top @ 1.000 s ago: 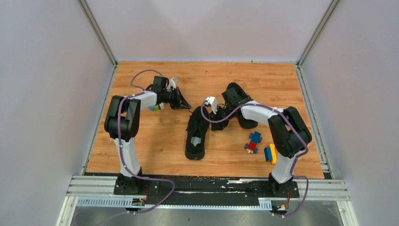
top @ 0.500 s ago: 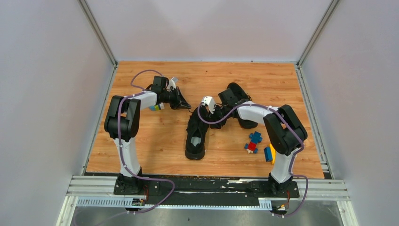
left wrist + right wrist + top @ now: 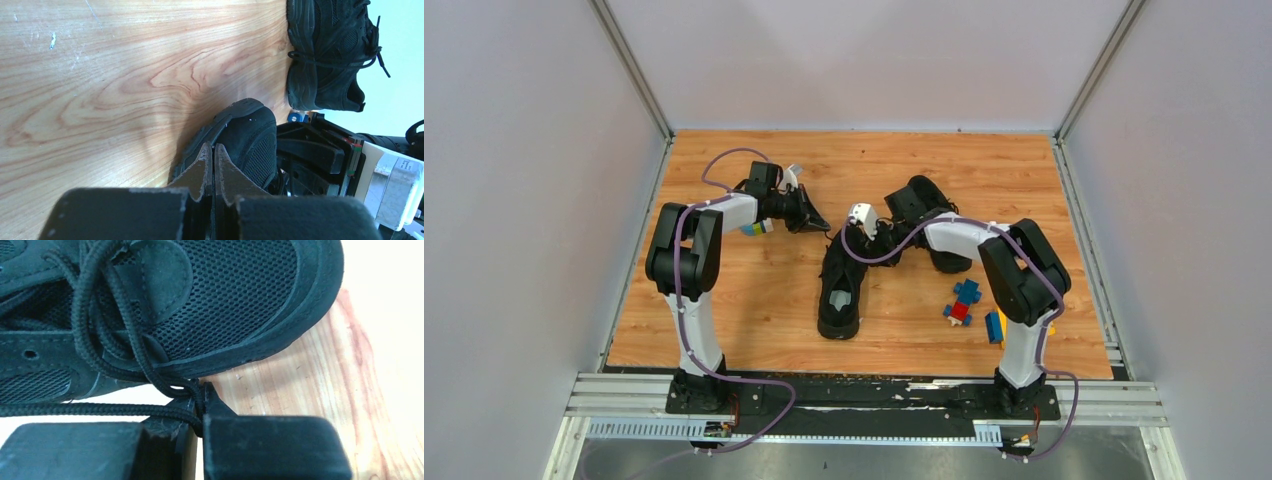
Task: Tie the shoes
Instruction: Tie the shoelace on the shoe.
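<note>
Two black shoes lie on the wooden table. One shoe (image 3: 839, 285) sits in the middle, toe pointing away (image 3: 250, 132). The other shoe (image 3: 927, 205) lies farther back, partly under my right arm, and shows in the left wrist view (image 3: 325, 50). My right gripper (image 3: 869, 238) is at the middle shoe's lace area. In the right wrist view the mesh toe (image 3: 225, 295) fills the top, and the right gripper (image 3: 201, 396) is shut on a black lace (image 3: 100, 410) pulled out sideways. My left gripper (image 3: 811, 220) (image 3: 214, 152) is shut just left of that toe, with a black lace between its fingers.
Small blue, red and yellow toy blocks (image 3: 964, 300) (image 3: 996, 326) lie near the right arm's elbow. Another coloured block (image 3: 757, 228) peeks out under the left forearm. White walls enclose the table on three sides.
My right gripper has moved left toward the middle shoe and closed on the lace. The left arm and both shoes have stayed put.
</note>
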`<move>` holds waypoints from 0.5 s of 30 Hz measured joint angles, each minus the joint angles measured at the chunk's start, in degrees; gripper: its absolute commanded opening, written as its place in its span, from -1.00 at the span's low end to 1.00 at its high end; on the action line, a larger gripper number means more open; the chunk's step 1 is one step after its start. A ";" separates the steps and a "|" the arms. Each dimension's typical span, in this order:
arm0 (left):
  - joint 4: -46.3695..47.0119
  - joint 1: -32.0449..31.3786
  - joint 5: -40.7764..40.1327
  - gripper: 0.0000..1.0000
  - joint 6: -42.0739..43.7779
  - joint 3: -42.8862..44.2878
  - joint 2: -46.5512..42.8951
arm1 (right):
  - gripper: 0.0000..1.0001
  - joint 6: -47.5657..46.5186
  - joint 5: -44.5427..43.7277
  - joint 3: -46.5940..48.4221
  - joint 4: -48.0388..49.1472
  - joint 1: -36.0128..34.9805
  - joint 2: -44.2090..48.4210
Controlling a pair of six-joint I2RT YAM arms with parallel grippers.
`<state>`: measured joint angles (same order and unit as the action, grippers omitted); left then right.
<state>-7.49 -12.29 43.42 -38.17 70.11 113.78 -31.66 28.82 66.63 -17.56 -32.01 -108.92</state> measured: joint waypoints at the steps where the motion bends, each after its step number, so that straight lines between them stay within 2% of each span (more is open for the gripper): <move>1: -0.02 0.00 0.00 -1.00 0.07 0.00 0.00 | -1.00 -0.02 0.42 0.13 -0.02 0.00 -0.17; 6: -0.72 0.35 -0.04 -1.00 0.94 0.02 0.00 | -1.00 -1.05 2.36 -1.22 -1.53 0.74 1.36; 10: -2.38 1.92 -0.55 -1.00 2.67 0.02 -0.74 | -1.00 -3.10 3.19 -5.66 -6.21 1.53 8.00; 15: -6.14 6.75 -0.85 -1.00 6.12 -0.11 -6.19 | -1.00 -6.19 3.26 -8.70 -13.62 2.10 20.50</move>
<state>-13.63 -5.54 42.57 -32.05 70.00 107.59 -37.85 32.08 57.93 -31.18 -29.91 -88.42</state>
